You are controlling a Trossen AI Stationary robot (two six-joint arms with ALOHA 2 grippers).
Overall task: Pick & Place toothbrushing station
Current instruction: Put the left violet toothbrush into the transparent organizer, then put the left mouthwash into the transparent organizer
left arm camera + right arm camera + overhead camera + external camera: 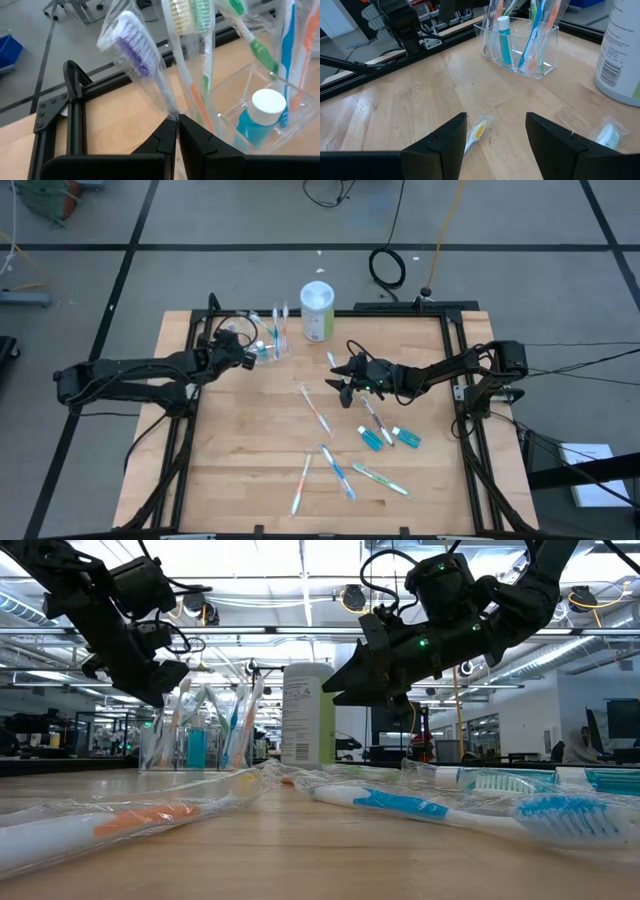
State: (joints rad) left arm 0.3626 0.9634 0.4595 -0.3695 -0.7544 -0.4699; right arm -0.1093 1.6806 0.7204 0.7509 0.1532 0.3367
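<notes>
The bench (240,470) is a light wooden top in a dark frame. Near the middle of its far edge stands a white and green bottle (317,311), upright. Just beside it, toward the far left corner, sits the clear plastic cup (520,47), square-walled, holding several wrapped toothbrushes on end, heads up and leaning slightly, plus one small blue tube (504,39) standing cap up.

The left gripper (176,131) hovers at the cup, its fingers pinched together on the wrapped purple-bristled toothbrush (135,50), whose long axis runs steeply upward from the fingertips, head uppermost.

The right gripper (495,131) hangs above the middle of the bench with its fingers spread apart and nothing between them; a wrapped toothbrush with a yellow-orange handle (476,132) lies on the wood below it.

More wrapped toothbrushes (336,470) lie flat across the centre and near half, mostly angled between the far left and near right. Two blue tubes (390,438) lie toward the right edge.
</notes>
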